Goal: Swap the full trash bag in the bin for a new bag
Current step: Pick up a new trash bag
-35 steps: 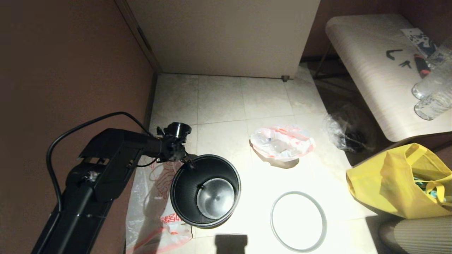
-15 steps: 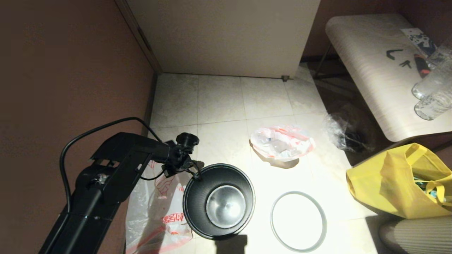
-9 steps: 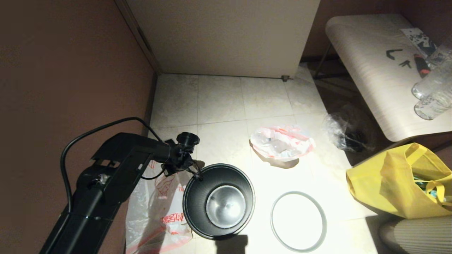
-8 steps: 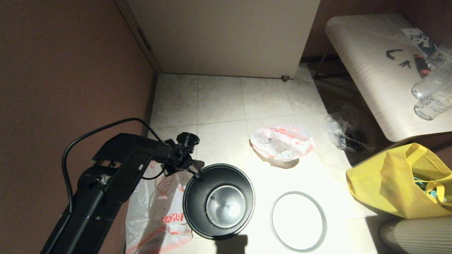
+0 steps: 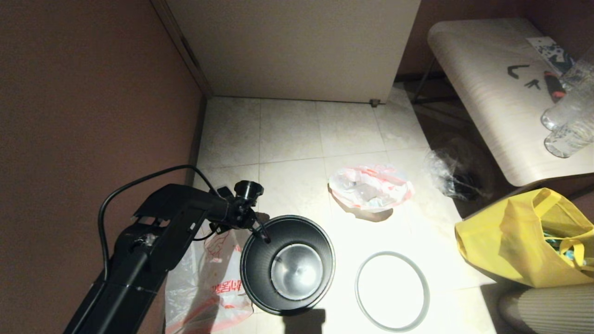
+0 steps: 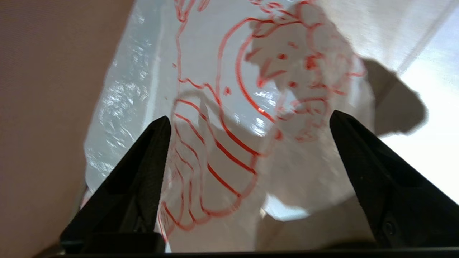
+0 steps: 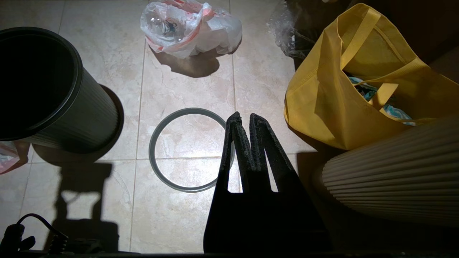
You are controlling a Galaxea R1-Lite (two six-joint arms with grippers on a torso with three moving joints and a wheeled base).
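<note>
Since the new bag (image 6: 229, 118) lying flat on the floor beside the bin (image 5: 287, 264) is thin and slippery, a raised fold should be pinched by the left gripper (image 6: 247, 122), whose jaws are spread wide above it; the right gripper (image 7: 244, 123) is parked with jaws closed.

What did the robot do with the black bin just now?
The left gripper slid the bin a little rightward on the floor, then let go of its rim; it now hangs open over the new bag. The full trash bag, grey ring and right gripper stayed put.
</note>
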